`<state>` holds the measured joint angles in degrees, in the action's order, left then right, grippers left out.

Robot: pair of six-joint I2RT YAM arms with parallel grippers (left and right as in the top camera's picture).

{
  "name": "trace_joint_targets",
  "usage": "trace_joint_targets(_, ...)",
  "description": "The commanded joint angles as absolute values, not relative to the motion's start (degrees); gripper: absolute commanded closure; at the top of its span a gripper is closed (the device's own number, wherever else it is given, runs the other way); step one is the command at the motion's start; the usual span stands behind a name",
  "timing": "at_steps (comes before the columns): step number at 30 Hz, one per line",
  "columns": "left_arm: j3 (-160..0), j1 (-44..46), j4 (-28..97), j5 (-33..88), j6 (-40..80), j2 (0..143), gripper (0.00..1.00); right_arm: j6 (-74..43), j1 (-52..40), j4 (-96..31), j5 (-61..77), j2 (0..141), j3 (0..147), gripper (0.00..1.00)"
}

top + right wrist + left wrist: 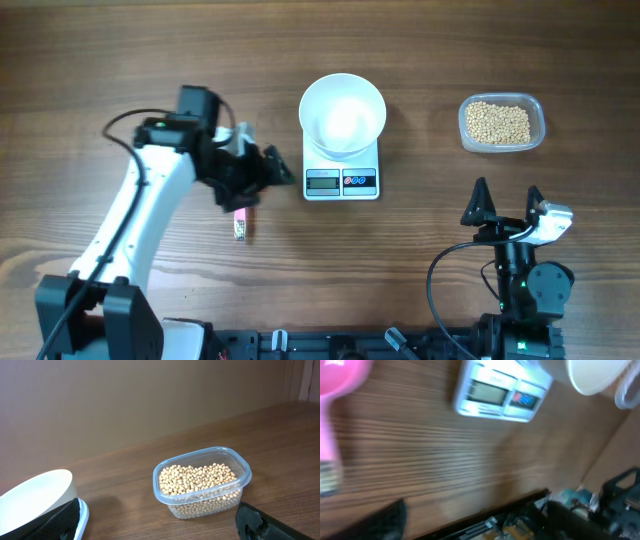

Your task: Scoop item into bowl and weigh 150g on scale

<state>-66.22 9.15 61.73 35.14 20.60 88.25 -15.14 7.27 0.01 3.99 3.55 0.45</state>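
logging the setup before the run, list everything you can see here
bowl: one, white, empty, on the scale
scale: one, white, table centre
beans: many, beige-yellow, in the tub
tub: one, clear plastic, right of the scale
scoop: one, pink, left of the scale, under the left gripper
table: one, brown wood
left gripper: one, black, over the scoop, grip unclear
right gripper: one, black, open, on the near side of the tub

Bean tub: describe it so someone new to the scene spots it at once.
On the wooden table, find the white scale at the centre with the white bowl on top. Right of it, standing apart, sits the tub. It is the only clear container, and it alone holds beige beans.
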Motion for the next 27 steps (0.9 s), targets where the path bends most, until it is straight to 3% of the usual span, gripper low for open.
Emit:
trace_joint_targets(1,-66.32,16.23,57.87,34.37,27.53,88.47,0.26,-15.18,7.03,0.05,3.42,3.66,0.3,0.0)
trace_joint_targets(3,-66.48,19.38,54.48,31.55,31.92,88.47,0.48,-15.18,7.03,0.05,3.42,3.66,0.3,0.0)
trace_joint_targets(6,-67.88,22.06,51.44,30.74,33.95,88.47,0.68,-15.18,7.03,0.05,3.42,3.66,0.3,0.0)
trace_joint_targets(9,-72.14,23.88,51.92,28.36,35.59,88.47,0.96,-15.18,7.03,0.05,3.42,3.66,0.3,0.0)
trace_joint_targets(18,-91.05,29.95,63.92,7.64,38.89,88.64,0.96,-15.18,7.03,0.05,3.42,3.66,0.3,0.0)
trace_joint_targets(27,-92.12,36.71,66.5,-3.77,41.21,94.54,0.96,-15.2,7.03,0.05,3.42,3.66,0.3,0.0)
